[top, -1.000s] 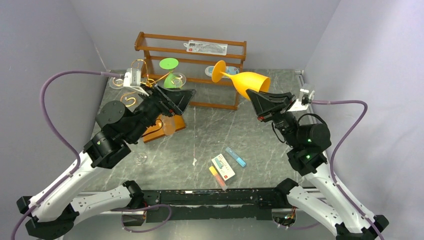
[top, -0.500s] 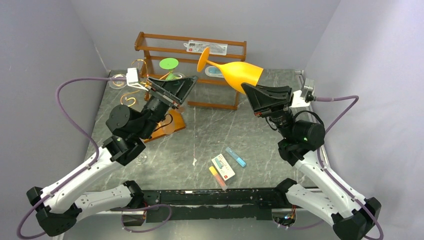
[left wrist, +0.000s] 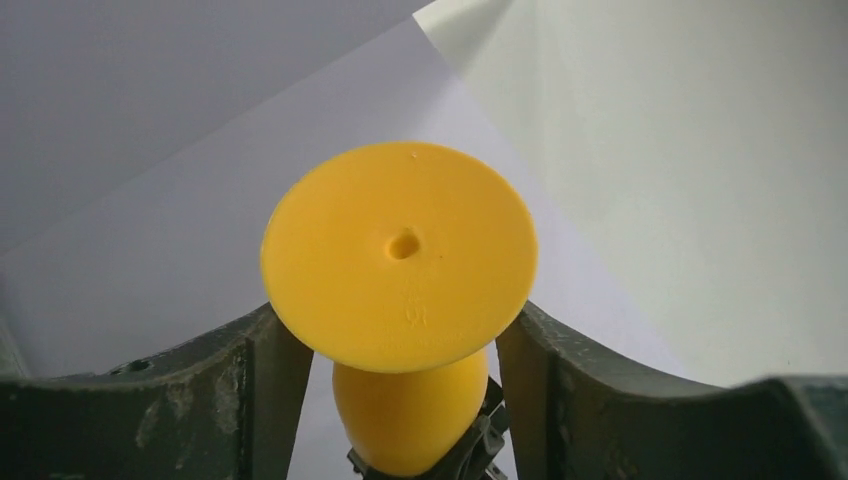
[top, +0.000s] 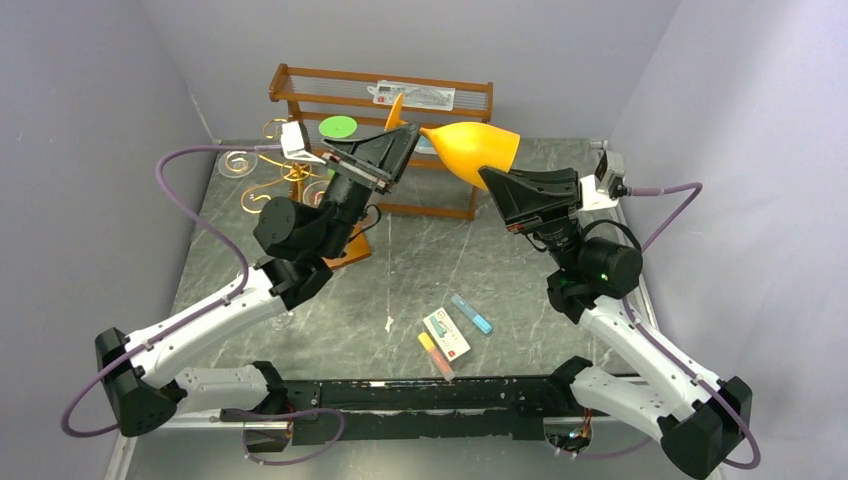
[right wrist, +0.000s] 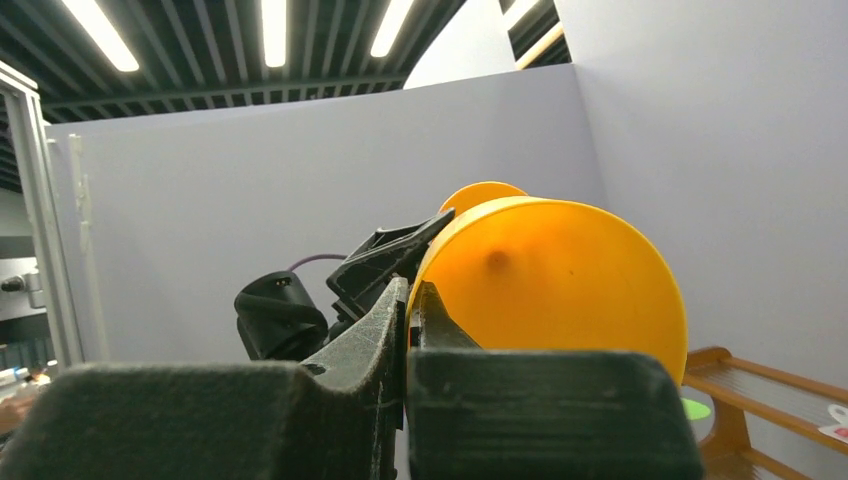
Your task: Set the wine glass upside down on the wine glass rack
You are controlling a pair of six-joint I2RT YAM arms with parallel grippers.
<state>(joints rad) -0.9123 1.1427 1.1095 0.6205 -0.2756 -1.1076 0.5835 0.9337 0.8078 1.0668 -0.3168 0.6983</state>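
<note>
You are looking at the grey counter point(top: 480, 265), which is carrying a two-tier wooden shelf point(top: 300, 78) at its far edge. The gold wine glass rack point(top: 240, 161) is standing at the far left, just in front of that shelf. The orange wine glass point(top: 470, 146) is hanging in the air to the right of the rack, apart from it. It is lying on its side with the foot pointing left. Your right pincer point(top: 488, 177) is clamping together on the rim of the bowl. Your left pincer point(top: 400, 150) is standing apart, with one finger on each side of the stem. I cannot tell whether they are touching it. A small card pack point(top: 446, 334) is lying near the front.
</note>
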